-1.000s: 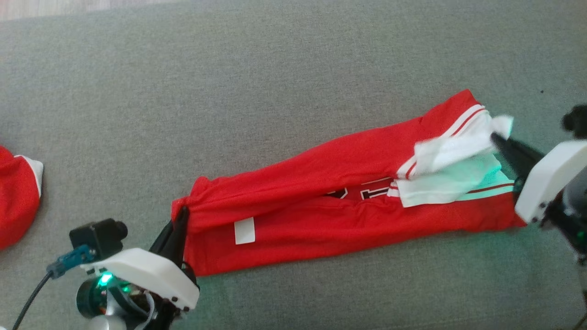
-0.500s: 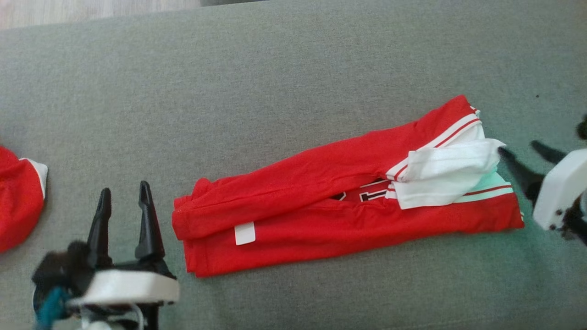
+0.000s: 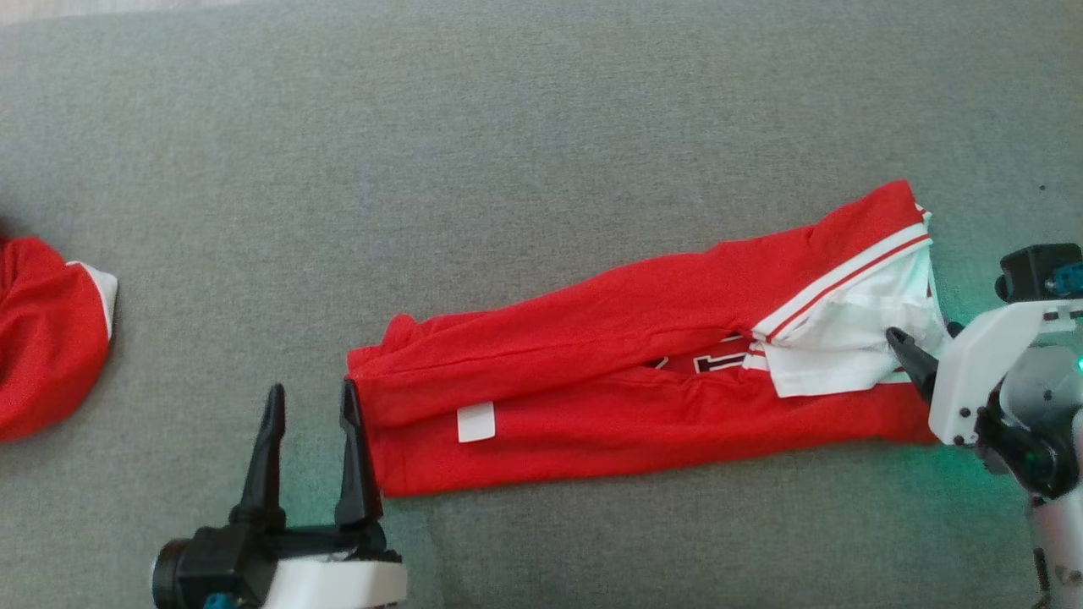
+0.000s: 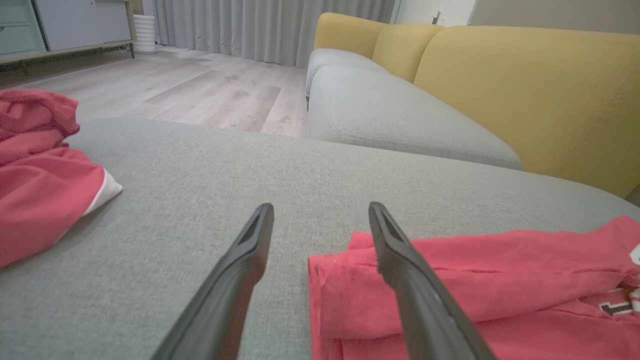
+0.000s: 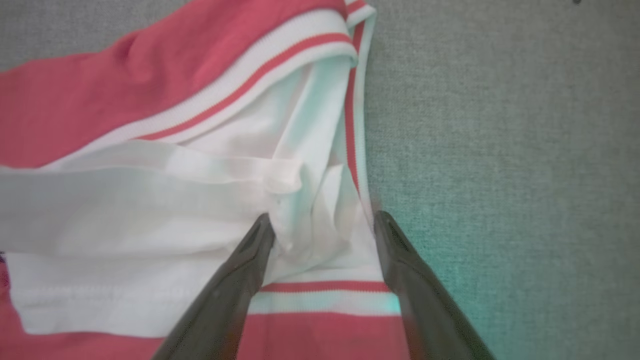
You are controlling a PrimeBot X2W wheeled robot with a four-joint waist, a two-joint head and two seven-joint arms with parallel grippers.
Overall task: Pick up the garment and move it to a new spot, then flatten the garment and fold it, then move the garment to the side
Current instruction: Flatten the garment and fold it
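The garment (image 3: pixel 609 372), a red jersey with white striped sleeves, lies folded lengthwise in a long band on the grey cushion (image 3: pixel 508 169). My left gripper (image 3: pixel 310 397) stands open at its left end, the right finger against the hem and nothing between the jaws. The left wrist view has the left gripper (image 4: pixel 321 207) with the red hem (image 4: pixel 500 280) under its right finger. My right gripper (image 3: pixel 922 338) is at the band's right end, partly behind its white housing. In the right wrist view, the right gripper (image 5: pixel 322 219) is open just above the white sleeve (image 5: pixel 150 200), holding nothing.
A second red garment (image 3: pixel 42 338) lies bunched at the cushion's left edge, also in the left wrist view (image 4: pixel 35 200). Beyond the cushion stand a grey sofa seat (image 4: pixel 390 115) with a yellow back (image 4: pixel 525 85) and wooden floor (image 4: pixel 200 90).
Both grippers were shut on the garment's ends and have opened and let go. The white sleeve has dropped flat. The left gripper now sits beside the hem; the camera has shifted slightly.
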